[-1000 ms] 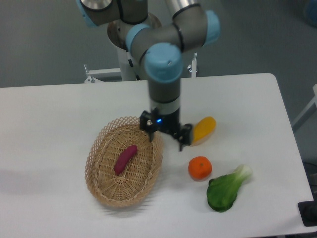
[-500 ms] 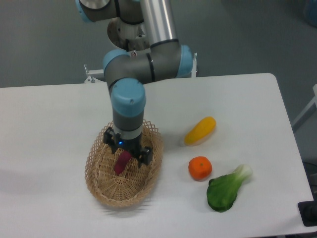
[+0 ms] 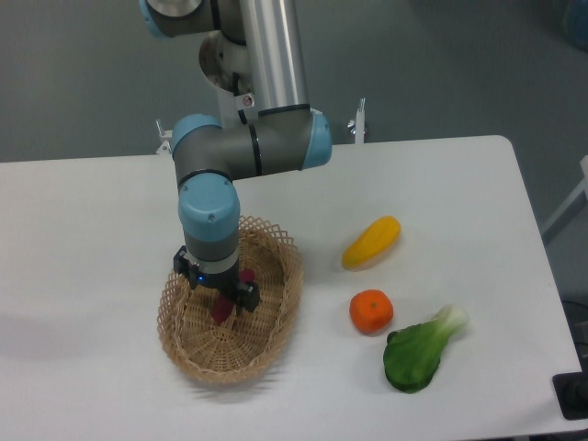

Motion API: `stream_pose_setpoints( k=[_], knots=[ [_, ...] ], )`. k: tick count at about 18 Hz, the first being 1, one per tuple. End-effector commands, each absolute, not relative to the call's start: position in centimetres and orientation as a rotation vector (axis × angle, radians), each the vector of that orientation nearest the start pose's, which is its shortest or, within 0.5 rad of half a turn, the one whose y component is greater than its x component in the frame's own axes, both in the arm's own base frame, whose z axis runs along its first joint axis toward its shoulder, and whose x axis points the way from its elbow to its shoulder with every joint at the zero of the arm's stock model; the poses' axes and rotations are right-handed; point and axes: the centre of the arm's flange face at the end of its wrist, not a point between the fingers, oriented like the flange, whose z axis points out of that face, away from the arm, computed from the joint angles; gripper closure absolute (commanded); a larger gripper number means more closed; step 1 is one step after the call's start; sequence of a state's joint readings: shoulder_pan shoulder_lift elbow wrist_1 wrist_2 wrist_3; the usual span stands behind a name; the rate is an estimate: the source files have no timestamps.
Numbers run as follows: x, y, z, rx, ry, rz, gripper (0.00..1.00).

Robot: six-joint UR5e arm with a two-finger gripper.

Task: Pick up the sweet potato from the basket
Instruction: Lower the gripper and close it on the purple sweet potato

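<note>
A: Basket (image 3: 276, 276) sits left-center on white table (image 3: 92, 230), sweet potato (image 3: 221, 309) lying inside it.
B: Gripper (image 3: 217, 292) vs. potato?
A: Right over it, fingers straddling its middle, one each side; only bits of magenta show. Can't tell if jaws are pressing it or just around it.
B: Rest of surface, going right?
A: Yellow squash (image 3: 372, 242), orange (image 3: 371, 311) below it, bok choy (image 3: 421, 350) near front edge. Gray floor behind table.
</note>
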State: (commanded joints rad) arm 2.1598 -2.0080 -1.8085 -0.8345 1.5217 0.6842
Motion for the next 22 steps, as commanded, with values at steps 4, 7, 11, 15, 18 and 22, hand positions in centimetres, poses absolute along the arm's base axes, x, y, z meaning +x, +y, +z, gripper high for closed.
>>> stream_pose_setpoints(
  k=[4, 7, 11, 15, 18, 22],
  knots=[
    [-21.44, 56.93, 20.92, -3.059, 0.148, -0.001, 0.00],
    [-21.54, 57.00, 20.94, -3.054, 0.150, 0.013, 0.16],
    [-21.61, 56.91, 20.60, -3.066, 0.150, 0.021, 0.17],
    [-21.69, 56.92, 20.66, -3.068, 0.152, 0.030, 0.27],
    [-21.71, 56.96, 20.81, -3.065, 0.166, 0.033, 0.44],
    [-21.71, 56.93, 20.98, -3.064, 0.171, 0.036, 0.61]
  ],
)
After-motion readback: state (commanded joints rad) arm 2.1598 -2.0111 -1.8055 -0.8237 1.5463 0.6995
